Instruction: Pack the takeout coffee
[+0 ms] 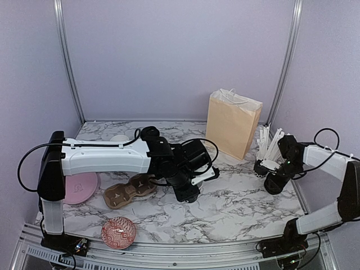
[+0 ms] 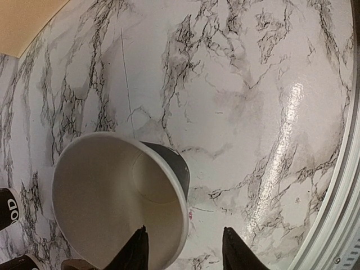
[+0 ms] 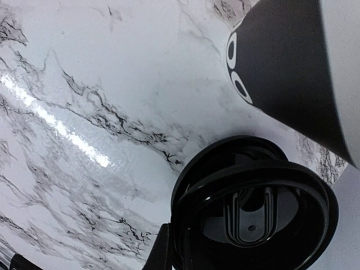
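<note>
A takeout coffee cup [image 2: 121, 208], black with a white inside, stands on the marble table under my left gripper [image 2: 185, 250]; in the top view the cup [image 1: 198, 180] is mid-table. The jaws are open and straddle its rim, one finger inside the cup and one outside. Two more black cups [image 2: 7, 207] show at the left edge of the left wrist view. My right gripper [image 3: 214, 253] holds a round black lid [image 3: 253, 208] just above the table, next to the black cup with straws [image 3: 287, 67]. Only one right finger [image 3: 163, 247] shows.
A tan paper bag [image 1: 233, 124] stands at the back right. The straw cup [image 1: 265, 163] is beside the right gripper [image 1: 274, 184]. A brown cup carrier [image 1: 129, 191], a pink plate [image 1: 81, 188] and a red patterned bowl [image 1: 118, 232] lie at the left front.
</note>
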Robot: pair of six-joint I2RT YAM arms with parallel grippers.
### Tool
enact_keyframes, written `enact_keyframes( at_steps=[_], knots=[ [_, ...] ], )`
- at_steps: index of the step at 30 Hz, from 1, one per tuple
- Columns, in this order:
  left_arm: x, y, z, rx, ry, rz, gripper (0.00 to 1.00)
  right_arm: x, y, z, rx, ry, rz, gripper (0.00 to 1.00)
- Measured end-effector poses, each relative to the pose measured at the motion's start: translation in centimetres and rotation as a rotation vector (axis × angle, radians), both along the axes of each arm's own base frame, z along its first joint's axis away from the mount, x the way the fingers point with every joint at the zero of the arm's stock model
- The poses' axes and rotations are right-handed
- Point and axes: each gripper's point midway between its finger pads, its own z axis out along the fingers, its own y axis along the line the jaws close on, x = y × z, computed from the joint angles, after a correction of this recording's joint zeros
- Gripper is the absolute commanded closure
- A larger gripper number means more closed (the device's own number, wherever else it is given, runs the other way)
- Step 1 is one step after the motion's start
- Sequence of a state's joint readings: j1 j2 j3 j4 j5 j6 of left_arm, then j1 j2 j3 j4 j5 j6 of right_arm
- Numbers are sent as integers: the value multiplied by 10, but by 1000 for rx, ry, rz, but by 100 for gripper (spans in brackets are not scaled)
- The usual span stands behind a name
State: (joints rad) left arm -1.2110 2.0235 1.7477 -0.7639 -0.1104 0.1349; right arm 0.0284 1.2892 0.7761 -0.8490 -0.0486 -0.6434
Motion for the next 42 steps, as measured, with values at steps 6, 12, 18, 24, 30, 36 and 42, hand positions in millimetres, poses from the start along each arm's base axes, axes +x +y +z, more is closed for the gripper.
enact_keyframes(
  at_steps=[6,12,18,24,30,36,42],
  knots=[
    [0,0,13,-26,-10,-2,54,-8,14,23,77,-11,38,96],
    [4,0,25,-45,-39,0,38,-37,47,39,256,51,175,96],
    [17,-10,44,-104,-121,15,26,-66,92,65,415,90,398,95],
    [25,-22,94,-315,-235,9,17,-65,151,118,572,62,618,95],
    [20,-12,163,-688,-399,5,10,-24,203,197,859,-29,738,95],
    [22,-6,209,-1002,-492,18,9,-15,230,249,1095,-76,831,94],
    [36,-10,231,-1189,-505,31,8,-26,237,272,1215,-87,868,94]
  ],
)
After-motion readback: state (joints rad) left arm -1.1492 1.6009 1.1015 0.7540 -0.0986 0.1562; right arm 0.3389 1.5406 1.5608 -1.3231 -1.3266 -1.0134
